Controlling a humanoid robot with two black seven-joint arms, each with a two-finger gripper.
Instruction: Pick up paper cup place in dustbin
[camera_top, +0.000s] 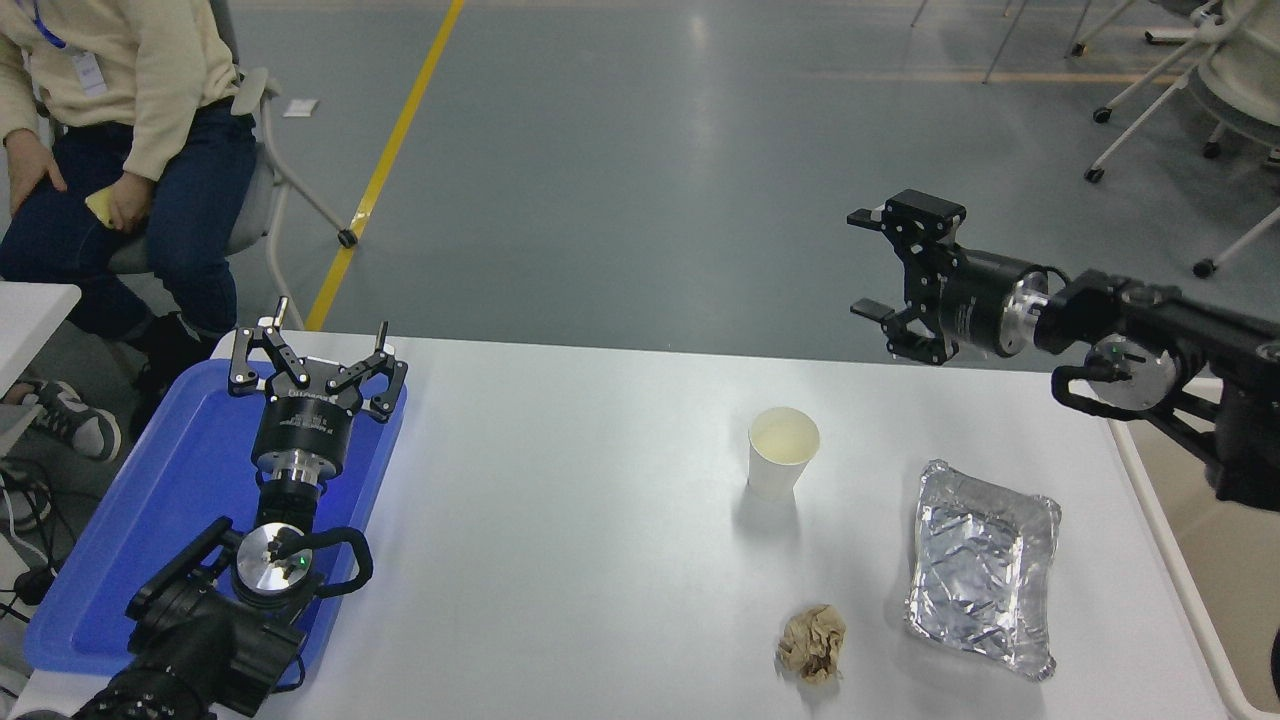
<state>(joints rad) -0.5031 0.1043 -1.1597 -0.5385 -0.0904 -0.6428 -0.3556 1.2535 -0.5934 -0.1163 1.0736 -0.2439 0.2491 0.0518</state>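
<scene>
The white paper cup (783, 452) stands upright near the middle of the white table (560, 520), its cream inside showing. My right gripper (868, 265) is open and empty, raised above the table's far edge, up and to the right of the cup, its fingers pointing left. The beige dustbin (1180, 570) stands beside the table's right edge; only its rim and part of one inner wall show. My left gripper (317, 350) is open and empty, parked over the blue tray at the lower left.
A crinkled silver foil tray (982, 568) lies right of the cup. A crumpled brown paper ball (812, 644) lies near the front edge. The blue tray (150, 510) is at the left. A person (110, 140) sits at the far left; chairs stand at the far right.
</scene>
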